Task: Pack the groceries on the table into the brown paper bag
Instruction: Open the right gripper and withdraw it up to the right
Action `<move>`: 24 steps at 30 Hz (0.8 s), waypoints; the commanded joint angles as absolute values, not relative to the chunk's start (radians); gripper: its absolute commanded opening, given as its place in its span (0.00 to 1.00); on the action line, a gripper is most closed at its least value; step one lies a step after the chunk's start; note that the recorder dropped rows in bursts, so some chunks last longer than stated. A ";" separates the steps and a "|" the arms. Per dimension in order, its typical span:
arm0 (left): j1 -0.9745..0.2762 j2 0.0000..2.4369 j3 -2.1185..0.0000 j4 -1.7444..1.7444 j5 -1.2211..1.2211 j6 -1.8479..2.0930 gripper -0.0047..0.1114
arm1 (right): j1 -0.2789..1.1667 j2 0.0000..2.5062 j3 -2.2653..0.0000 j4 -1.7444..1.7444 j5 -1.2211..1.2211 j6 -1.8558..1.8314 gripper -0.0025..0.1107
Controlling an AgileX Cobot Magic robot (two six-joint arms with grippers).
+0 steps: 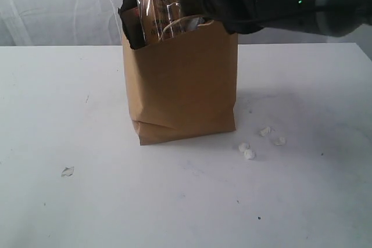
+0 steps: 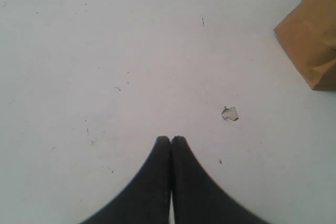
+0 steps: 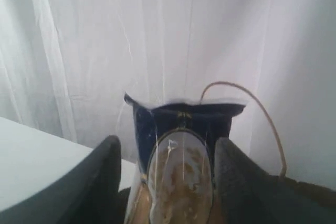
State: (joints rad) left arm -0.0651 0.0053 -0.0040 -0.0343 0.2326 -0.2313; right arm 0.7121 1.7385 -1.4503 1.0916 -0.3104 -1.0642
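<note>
My right claw [image 3: 168, 141]: jaws parted, long spaghetti packet [image 3: 178, 182] upright between them and looking unclamped, lower end in the brown paper bag [image 1: 180, 85] right under the claw. I'd widen, then lift straight up without dragging the packet. Left claw [image 2: 170, 140] closed, empty.

No text can be read anywhere. The long spaghetti packet [image 1: 156, 13] sticking out of the brown paper bag [image 1: 180, 85] carries a few small dark printed marks on its clear wrap, too blurred to make out.
</note>
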 commanded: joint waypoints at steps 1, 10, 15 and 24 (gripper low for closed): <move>-0.071 0.000 0.000 -0.037 0.229 -0.231 0.04 | 0.709 1.671 -1.455 1.081 -0.249 -1.073 0.47; -0.071 0.000 0.000 -0.037 0.231 -0.231 0.04 | 0.697 1.554 -1.359 1.082 -0.178 -1.362 0.06; -0.071 0.000 0.000 -0.037 0.233 -0.231 0.04 | 0.670 1.505 -1.223 1.095 -0.345 -1.368 0.02; -0.071 0.000 0.000 -0.037 0.233 -0.231 0.04 | 0.629 1.311 -1.086 1.489 -0.848 -1.629 0.02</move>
